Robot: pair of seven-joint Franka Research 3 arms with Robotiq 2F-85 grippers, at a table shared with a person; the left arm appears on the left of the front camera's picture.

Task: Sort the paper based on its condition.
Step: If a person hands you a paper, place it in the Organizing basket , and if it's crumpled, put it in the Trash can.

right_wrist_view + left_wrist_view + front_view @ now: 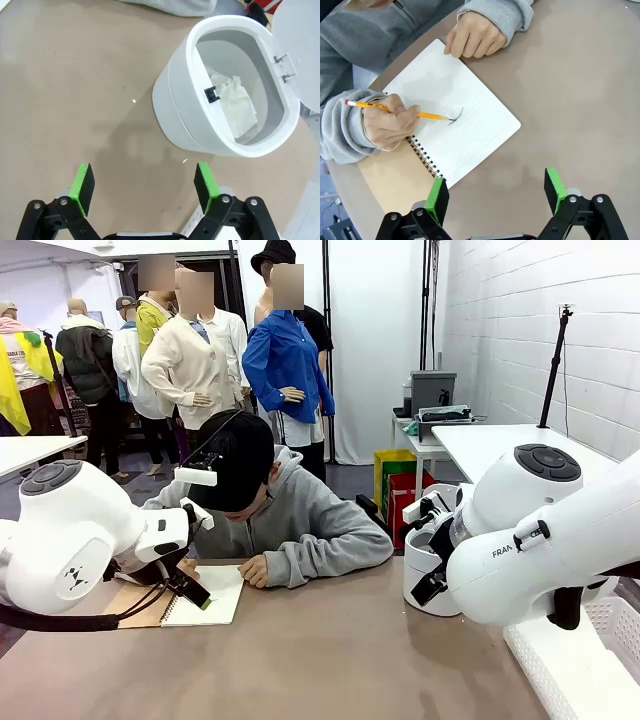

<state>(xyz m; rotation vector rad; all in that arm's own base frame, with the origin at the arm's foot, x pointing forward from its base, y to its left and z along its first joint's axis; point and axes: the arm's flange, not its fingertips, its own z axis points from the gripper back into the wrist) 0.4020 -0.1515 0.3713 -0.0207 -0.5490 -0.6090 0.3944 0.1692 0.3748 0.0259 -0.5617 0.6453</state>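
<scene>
A spiral notebook [395, 180] lies open on the table, showing a white lined page [465, 125]. A person's hand [387, 122] draws a dark mark on that page with a yellow pencil [427, 116]. Their other hand [472, 37] rests on the page's far corner. My left gripper [496, 195] hovers open over the bare table just beside the notebook's near corner and holds nothing. In the front view the left gripper [195, 590] sits low by the notebook [205, 595]. Crumpled white paper [235, 105] lies inside a white bin [180, 120]. My right gripper [144, 187] hangs open and empty near the bin.
The bin [428, 580] stands at the table's right with its lid [300, 55] flipped up. A white lattice basket [590, 660] sits at the near right corner. The person [290, 520] leans over the far left of the brown tabletop [330, 660].
</scene>
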